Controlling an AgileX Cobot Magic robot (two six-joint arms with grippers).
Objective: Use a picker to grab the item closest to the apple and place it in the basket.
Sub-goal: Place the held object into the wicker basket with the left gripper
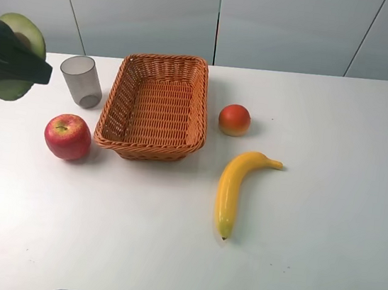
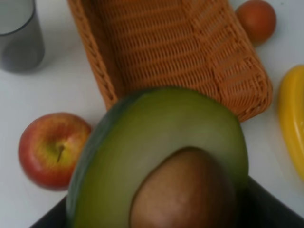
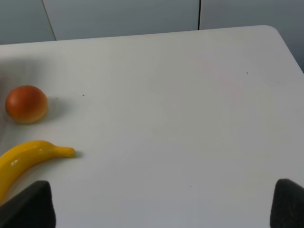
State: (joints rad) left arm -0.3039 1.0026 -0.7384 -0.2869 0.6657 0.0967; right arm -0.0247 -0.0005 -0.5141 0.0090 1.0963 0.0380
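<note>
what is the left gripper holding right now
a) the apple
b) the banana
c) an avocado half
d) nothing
C: the left gripper is closed on the avocado half, whose pit shows at the bottom of the left wrist view, while the apple and banana lie on the table.

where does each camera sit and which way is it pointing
Exterior high: mounted high, looking down on the table with basket and apple; only the left gripper shows, holding an avocado half.
Left wrist: on the left arm, looking down past that avocado half at basket and apple; gripper edges show.
Right wrist: on the right arm, facing low across the table; the open right gripper shows.
All three share the banana and orange fruit.
</note>
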